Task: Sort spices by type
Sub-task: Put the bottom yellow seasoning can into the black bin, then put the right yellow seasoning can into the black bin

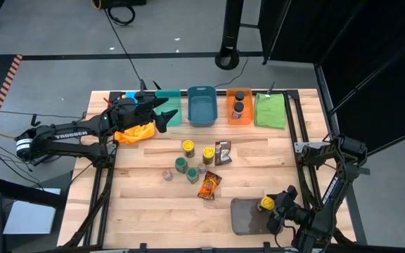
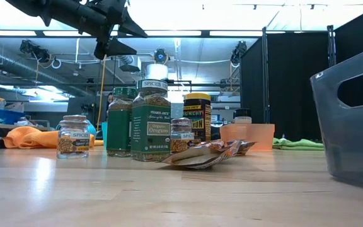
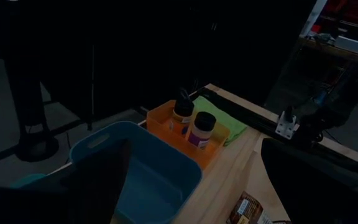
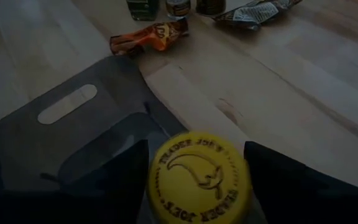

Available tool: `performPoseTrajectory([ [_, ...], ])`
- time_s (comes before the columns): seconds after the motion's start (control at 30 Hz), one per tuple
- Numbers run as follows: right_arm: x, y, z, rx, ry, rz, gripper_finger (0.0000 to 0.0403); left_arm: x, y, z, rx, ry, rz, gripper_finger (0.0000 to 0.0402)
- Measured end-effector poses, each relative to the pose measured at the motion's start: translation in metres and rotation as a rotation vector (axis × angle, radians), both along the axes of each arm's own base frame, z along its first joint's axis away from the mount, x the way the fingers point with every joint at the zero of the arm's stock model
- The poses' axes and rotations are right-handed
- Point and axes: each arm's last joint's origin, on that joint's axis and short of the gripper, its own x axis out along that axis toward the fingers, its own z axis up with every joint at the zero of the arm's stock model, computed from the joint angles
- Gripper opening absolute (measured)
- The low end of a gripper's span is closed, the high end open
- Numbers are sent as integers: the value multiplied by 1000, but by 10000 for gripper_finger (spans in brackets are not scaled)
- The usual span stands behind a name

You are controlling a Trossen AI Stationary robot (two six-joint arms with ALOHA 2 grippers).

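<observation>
Right hand gripping a yellow-lidded jar over the grey bin, orange packet beyond the bin, jar cluster mid-worktop farther off, left hand spread wide, empty, above the teal bin.

A blue bin sits on the bench with an orange bin just beside it. Two jars stand inside the orange one: both dark-lidded (touching or nearly so). A green cloth lies beyond. A foil packet shows near the pincer's dark, spread fingers.
</observation>
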Motion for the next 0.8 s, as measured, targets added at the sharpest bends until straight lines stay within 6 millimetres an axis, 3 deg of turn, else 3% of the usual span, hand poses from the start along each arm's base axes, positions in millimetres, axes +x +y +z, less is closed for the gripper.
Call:
performPoseTrajectory([
  [0.27, 0, -1, 3, 5, -12, 2, 270, 0, 0, 0, 0, 0, 0, 369],
  [0.53, 2, -15, 44, -56, -76, 19, 277, 0, 0, 0, 0, -1, 0, 369],
  [0.67, 20, -30, 65, -148, -161, 12, 275, 0, 0, 0, 1, 0, -1, 369],
  [0.8, 52, -57, 78, -252, -132, -36, 270, 0, 0, 0, 4, 2, -1, 369],
])
